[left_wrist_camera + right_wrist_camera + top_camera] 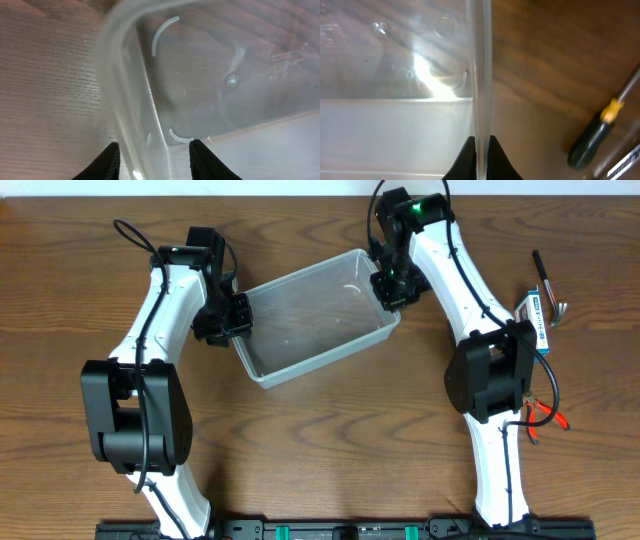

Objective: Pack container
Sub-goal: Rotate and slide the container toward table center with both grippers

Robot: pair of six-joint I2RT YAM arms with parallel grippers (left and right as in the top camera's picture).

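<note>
- Two grippers meet the container (310, 320), one at each short end. It sits open side up on the wooden table (330, 450), about midway between left and right and somewhat toward the far side.
- Its long axis runs on a diagonal. The left end lies nearer and the right end points toward the far edge.
- We find the left gripper (232, 320) at the left short wall. In the left wrist view its jaws stand apart, one on either side of the clear wall, with a gap showing on each side.
- We find the right gripper (390, 288) at the right short wall, close to the near corner. In the right wrist view its jaws are pressed together on the thin wall, clamping it from both sides.
- To the right, well apart from the container, we see a small blue-and-white box (540, 320), with red-handled pliers (545, 415) on the near side of it.
- A screwdriver (592, 140) with a black handle and yellow band lies on the table in the right wrist view.
</note>
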